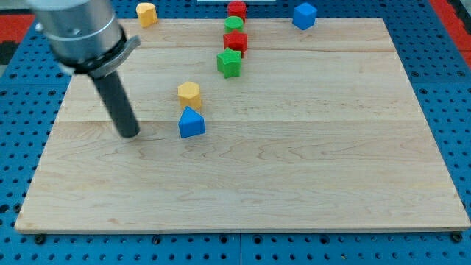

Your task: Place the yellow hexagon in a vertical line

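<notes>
The yellow hexagon [189,95] sits on the wooden board [294,162] left of centre, just above and touching a blue triangle block [191,123]. My tip [130,135] rests on the board to the view's left of the blue triangle, apart from both blocks. Near the view's top centre several blocks form a rough vertical column: a red block [236,9], a green round block [234,24], a red block [235,41] and a green block [229,63].
A second yellow block [146,13] lies at the board's top edge on the left. A blue block [304,15] lies at the top edge on the right. The board lies on a blue pegboard [22,125].
</notes>
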`<state>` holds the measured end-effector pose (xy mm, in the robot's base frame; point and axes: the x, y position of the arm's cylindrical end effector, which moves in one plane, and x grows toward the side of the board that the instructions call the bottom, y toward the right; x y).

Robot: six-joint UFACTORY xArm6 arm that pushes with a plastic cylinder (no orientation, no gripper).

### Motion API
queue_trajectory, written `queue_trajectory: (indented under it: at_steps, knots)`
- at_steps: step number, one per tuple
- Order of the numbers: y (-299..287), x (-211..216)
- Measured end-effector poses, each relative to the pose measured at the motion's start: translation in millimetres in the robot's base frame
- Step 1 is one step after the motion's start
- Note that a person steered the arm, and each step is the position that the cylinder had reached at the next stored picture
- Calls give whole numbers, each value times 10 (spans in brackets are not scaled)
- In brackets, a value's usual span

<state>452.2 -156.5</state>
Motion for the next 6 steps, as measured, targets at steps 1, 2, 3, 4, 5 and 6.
queue_trajectory:
  at_steps: [1, 2, 3, 4, 5, 6]
  knots:
    - [440, -176]
    - [695, -255]
    - [483, -273]
    - [614, -458]
    - [1023, -614]
    - [1094, -552]
